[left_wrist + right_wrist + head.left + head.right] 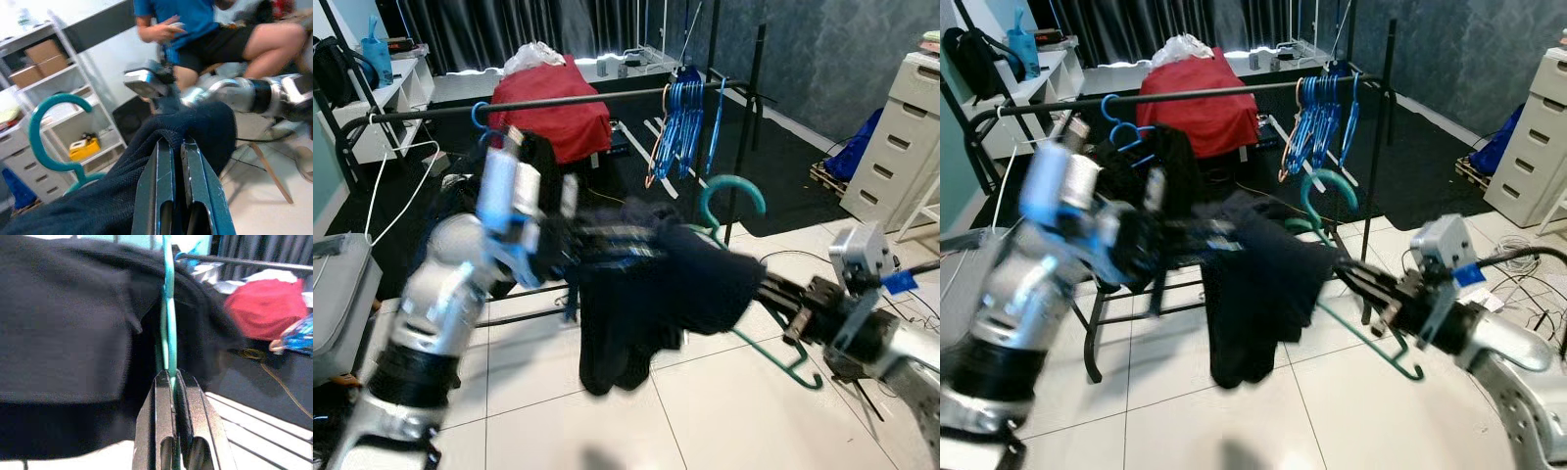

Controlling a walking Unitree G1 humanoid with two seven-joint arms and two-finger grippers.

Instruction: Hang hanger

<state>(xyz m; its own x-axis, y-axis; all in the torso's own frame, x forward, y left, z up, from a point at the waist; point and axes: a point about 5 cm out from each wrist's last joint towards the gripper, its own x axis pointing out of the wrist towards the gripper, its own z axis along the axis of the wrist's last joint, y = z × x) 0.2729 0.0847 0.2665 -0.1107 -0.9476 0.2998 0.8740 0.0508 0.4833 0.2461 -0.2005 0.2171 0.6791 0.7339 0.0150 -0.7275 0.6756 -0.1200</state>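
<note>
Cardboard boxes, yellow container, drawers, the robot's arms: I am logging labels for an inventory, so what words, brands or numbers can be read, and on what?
No text can be read.
Cardboard boxes on the shelf: no print can be made out.
Yellow container: blurred, nothing readable.
White drawers: plain fronts.
Right arm's blue tag: too small to read.

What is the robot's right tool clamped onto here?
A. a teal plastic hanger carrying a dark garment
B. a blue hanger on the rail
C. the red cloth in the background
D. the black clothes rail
A: in the right wrist view the right tool is shut on the teal plastic hanger, with the dark garment draped over it.
</note>
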